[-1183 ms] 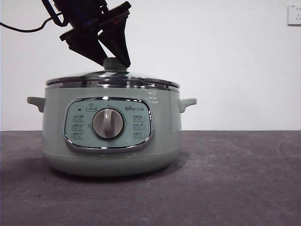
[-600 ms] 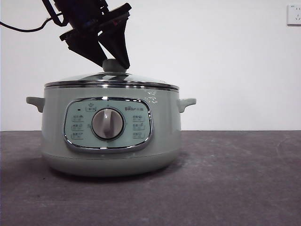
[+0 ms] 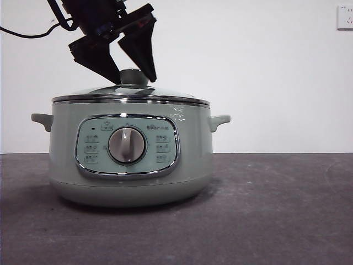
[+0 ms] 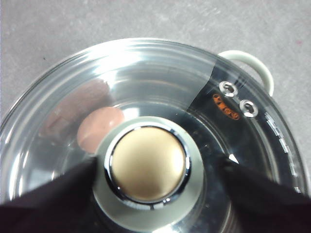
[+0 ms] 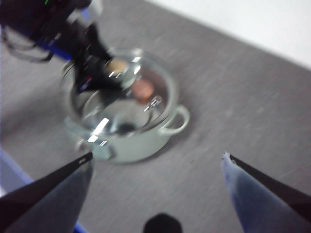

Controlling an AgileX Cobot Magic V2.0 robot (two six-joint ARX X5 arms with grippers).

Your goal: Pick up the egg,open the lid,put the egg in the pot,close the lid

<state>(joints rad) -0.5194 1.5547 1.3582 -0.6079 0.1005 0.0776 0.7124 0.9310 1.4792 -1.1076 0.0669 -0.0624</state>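
Front view: lid (image 3: pixel 130 94) is sitting flat on pot (image 3: pixel 130 160), egg (image 4: pixel 99 128) lying inside under the glass. Left gripper (image 3: pixel 134 77) is straddling lid's knob (image 4: pixel 148 165), jaws apart, not gripping. Should lift straight up w/o nudging knob. Right gripper (image 5: pixel 158 167) is hanging high off to the side of pot, jaws apart.

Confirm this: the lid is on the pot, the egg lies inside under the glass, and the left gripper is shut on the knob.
One thing is wrong: the left gripper is open, not shut on the knob. The left wrist view shows its jaws standing apart on either side of the knob. The rest holds: the lid sits on the pot, and the egg lies inside under the glass.
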